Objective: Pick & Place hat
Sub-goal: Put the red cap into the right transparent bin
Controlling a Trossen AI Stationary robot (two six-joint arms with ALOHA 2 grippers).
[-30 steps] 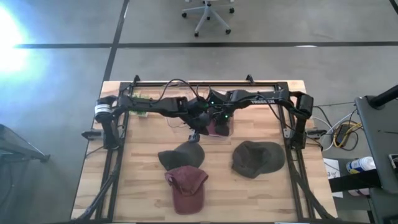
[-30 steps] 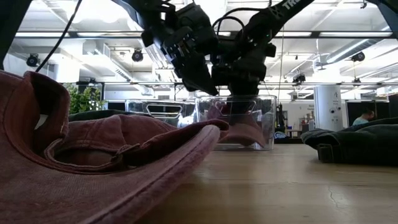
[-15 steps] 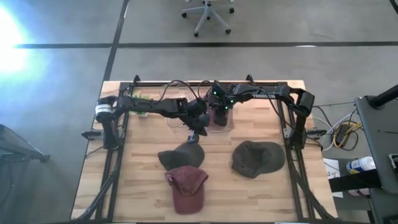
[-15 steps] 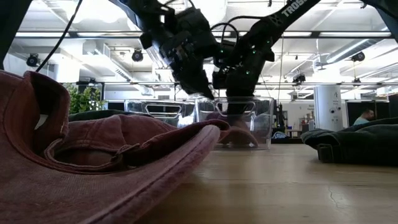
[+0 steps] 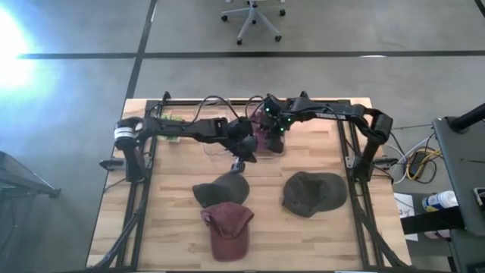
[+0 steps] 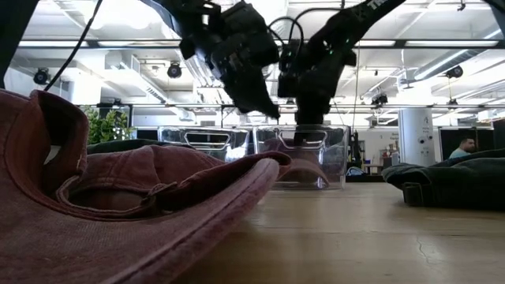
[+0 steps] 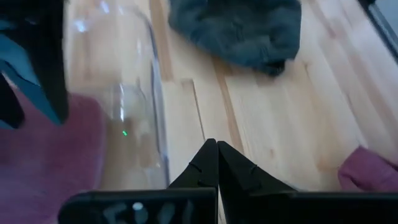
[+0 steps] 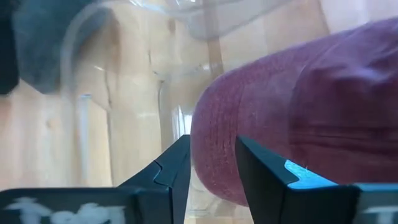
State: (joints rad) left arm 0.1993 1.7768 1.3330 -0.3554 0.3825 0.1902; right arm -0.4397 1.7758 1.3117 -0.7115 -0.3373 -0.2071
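Inside the clear bin [image 6: 300, 156] at the table's far middle lies a soft, faded maroon hat [image 8: 298, 106], the right gripper [image 8: 211, 163] over it with jaws parted and empty, while the left gripper [image 7: 216, 163] beside the bin is shut, holding nothing.

Wooden bench [image 5: 174, 227] on grey floor, white office chair [image 5: 254, 17] past the far edge, cables [image 5: 413, 161] + a bottle [image 5: 438, 201] off to the right side.

i'm watching the right gripper [image 8: 211, 163] rising off the maroon hat [image 8: 298, 112] in the clear bin [image 6: 300, 156], fingers parting.
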